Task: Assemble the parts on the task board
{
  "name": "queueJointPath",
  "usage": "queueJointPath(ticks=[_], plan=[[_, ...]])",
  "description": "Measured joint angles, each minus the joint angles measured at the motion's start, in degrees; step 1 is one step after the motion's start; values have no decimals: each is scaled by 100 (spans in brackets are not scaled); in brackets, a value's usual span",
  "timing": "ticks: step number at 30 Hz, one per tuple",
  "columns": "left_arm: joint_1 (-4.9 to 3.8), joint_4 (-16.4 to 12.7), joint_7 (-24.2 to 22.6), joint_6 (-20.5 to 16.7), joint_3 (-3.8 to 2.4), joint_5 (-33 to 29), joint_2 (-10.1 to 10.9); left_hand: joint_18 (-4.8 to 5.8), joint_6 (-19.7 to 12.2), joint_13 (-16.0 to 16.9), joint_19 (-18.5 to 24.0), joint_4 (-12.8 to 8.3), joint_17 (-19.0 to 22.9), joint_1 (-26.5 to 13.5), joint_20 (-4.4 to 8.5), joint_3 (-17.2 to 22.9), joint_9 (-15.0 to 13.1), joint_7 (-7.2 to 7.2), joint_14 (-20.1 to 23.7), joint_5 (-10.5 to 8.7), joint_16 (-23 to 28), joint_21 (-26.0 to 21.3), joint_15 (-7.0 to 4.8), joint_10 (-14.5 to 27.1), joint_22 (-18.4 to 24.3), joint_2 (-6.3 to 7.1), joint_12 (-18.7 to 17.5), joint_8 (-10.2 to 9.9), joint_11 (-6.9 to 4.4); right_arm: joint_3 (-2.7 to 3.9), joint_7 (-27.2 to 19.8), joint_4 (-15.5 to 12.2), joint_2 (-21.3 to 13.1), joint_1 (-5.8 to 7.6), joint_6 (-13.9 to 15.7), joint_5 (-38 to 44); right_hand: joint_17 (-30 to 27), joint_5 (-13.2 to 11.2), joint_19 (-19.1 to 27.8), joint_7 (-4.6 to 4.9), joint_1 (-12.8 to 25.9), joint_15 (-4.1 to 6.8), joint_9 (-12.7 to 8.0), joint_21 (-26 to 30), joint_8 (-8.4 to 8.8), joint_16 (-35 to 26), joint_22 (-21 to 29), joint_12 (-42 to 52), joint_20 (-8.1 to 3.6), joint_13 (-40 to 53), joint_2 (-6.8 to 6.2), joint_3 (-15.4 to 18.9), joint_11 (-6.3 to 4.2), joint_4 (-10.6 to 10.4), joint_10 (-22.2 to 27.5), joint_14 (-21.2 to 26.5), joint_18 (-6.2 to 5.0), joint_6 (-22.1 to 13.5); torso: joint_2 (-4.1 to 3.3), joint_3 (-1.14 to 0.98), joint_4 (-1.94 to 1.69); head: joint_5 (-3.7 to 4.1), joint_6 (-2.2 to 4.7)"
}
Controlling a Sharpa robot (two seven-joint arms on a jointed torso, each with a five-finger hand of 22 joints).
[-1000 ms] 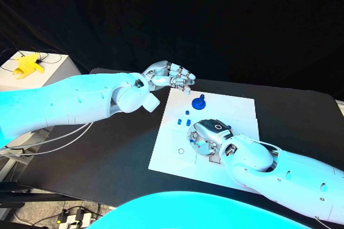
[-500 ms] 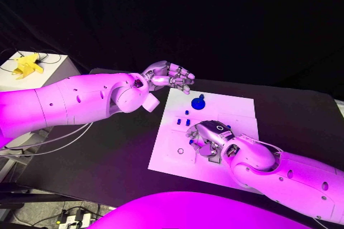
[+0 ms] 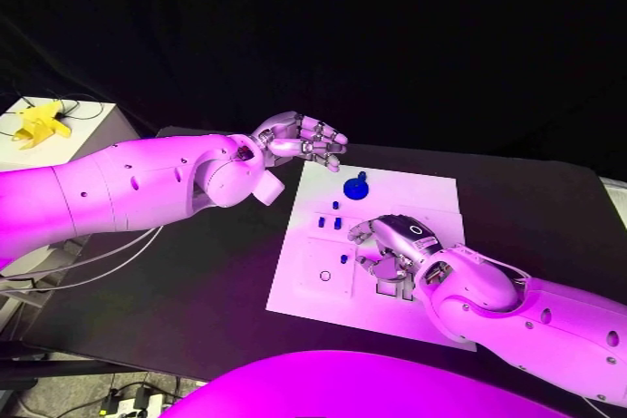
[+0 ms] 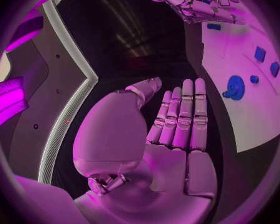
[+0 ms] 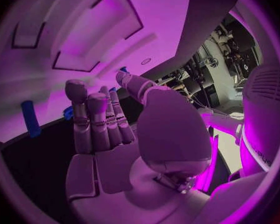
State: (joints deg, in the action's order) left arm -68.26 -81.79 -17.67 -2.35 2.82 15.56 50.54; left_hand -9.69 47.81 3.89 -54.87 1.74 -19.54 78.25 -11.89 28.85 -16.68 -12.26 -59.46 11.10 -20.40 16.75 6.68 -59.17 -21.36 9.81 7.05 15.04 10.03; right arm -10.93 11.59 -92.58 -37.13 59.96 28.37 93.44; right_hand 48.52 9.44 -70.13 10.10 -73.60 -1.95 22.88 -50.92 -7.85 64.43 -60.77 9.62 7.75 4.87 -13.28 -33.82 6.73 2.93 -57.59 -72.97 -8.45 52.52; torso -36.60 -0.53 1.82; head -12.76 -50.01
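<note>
The white task board (image 3: 420,188) lies in the middle of the black table. A round blue part (image 3: 357,189) with a knob sits near its far edge. Two small blue parts (image 3: 328,223) stand side by side at its left, and another small blue part (image 3: 343,257) is close to my right hand's fingers. My right hand (image 3: 392,246) hovers low over the board's middle, fingers partly curled (image 5: 93,119), holding nothing. My left hand (image 3: 303,139) hangs beyond the board's far left corner, palm (image 4: 171,134) empty, fingers straight. The round part (image 4: 232,87) lies ahead of it.
A small ring mark (image 3: 324,276) shows at the board's near left. A white stand carrying a yellow object (image 3: 37,123) is off the table at the far left. Black table (image 3: 196,255) stretches left of the board.
The head view has shifted slightly. My right hand has drawn a little to the right over the board, uncovering the small blue part beside its fingers. My left hand stays where it was.
</note>
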Motion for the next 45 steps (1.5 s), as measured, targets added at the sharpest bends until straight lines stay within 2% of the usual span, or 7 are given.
queueJointPath(ticks=[10, 13, 15, 21, 23, 31, 45], plan=[[0, 59, 15, 31, 5, -7, -24, 0, 0, 0, 0, 0, -16, 0, 0, 0, 5, 0, 0, 0, 0, 0, 0, 0, -7, 0, 0, 0, 0, 39, -485, -248, -632, 520, -42, -1105, -487, -45, 413, -86, -54, 114, -150, 705, 295, -61, 373, 583, -111, 270, -54, 226, -103, -189, -1050, 355, -5, -329, 13, 3, 15, 276, 0], [0, 83, 22, 43, 9, -8, -35, 0, 0, 0, 0, 0, -16, 0, 0, 0, 5, 0, 0, 0, 0, 0, 0, 0, -7, 0, 0, 0, 0, 34, -557, -303, -847, 730, -236, -1410, -235, -45, 785, -64, -273, 74, 114, 1243, -138, 277, 646, 1497, -56, 1085, -8, 878, -135, -245, -855, 580, -129, -658, 18, 3, 23, 338, 0], [0, 100, 29, 52, 17, -9, -44, 0, 0, 0, 0, 0, -16, 0, 0, 0, 5, 0, 0, 0, 0, 0, 0, 0, -7, 0, 0, 0, 0, 42, -573, -306, -988, 873, -413, -1566, 467, 25, 640, -24, -452, 64, 470, 1042, -896, 958, 413, 2720, -29, 2125, 78, 1281, -155, -445, -118, 330, -129, -1030, 25, 1, 28, 393, 15], [0, 121, 43, 74, 27, -11, -64, 0, 0, 0, 0, 15, -22, -23, 0, -15, 5, 0, 0, 0, 0, 0, 0, -1, -12, -23, 23, 0, 0, 41, -555, -307, -1168, 999, -764, -1640, 2233, 55, -822, -173, -491, 227, 536, -1236, -1496, 1918, -1113, 3462, -203, 2705, 36, 1394, -281, -780, 159, -979, 229, -1175, 30, -9, 34, 495, 59], [2, 126, 47, 82, 30, -11, -69, 0, 0, 0, 0, 15, -22, -23, 0, -15, 5, 0, 0, 0, 0, 0, 0, 0, -12, -23, 23, 0, 0, 40, -529, -297, -1221, 1020, -852, -1587, 2399, 120, -945, -214, -501, 290, 518, -1460, -1619, 1962, -1277, 3835, -265, 3000, -11, 1512, -362, -873, 274, -1079, 228, -1209, 30, -13, 35, 520, 68], [11, 138, 58, 107, 34, -12, -84, 0, 0, 0, 0, 15, -22, -23, 0, -15, 5, 0, 0, 0, 0, 0, 0, 12, -11, -23, 23, 0, -13, 39, -361, -180, -1245, 1040, -1104, -1166, 2215, 817, -1104, -417, -854, 368, 704, -1704, -2929, 1873, -1418, 5464, -366, 4052, -21, 2184, -427, -1182, 2292, -989, 318, -2137, 24, -13, 38, 606, 96], [26, 140, 63, 123, 36, -14, -76, 0, 0, 0, 0, 15, -27, -23, 0, -15, 4, 0, 0, 0, 0, 0, 0, 20, -11, -23, 23, 0, -21, 27, -153, 105, -1010, 888, -1212, -399, 2102, 1008, -1155, -154, -1002, 171, 227, -1619, -3134, 1815, -1417, 4505, -201, 2762, -81, 2034, -169, -1443, 2606, -966, 318, -2293, 17, -2, 20, 654, 70]])
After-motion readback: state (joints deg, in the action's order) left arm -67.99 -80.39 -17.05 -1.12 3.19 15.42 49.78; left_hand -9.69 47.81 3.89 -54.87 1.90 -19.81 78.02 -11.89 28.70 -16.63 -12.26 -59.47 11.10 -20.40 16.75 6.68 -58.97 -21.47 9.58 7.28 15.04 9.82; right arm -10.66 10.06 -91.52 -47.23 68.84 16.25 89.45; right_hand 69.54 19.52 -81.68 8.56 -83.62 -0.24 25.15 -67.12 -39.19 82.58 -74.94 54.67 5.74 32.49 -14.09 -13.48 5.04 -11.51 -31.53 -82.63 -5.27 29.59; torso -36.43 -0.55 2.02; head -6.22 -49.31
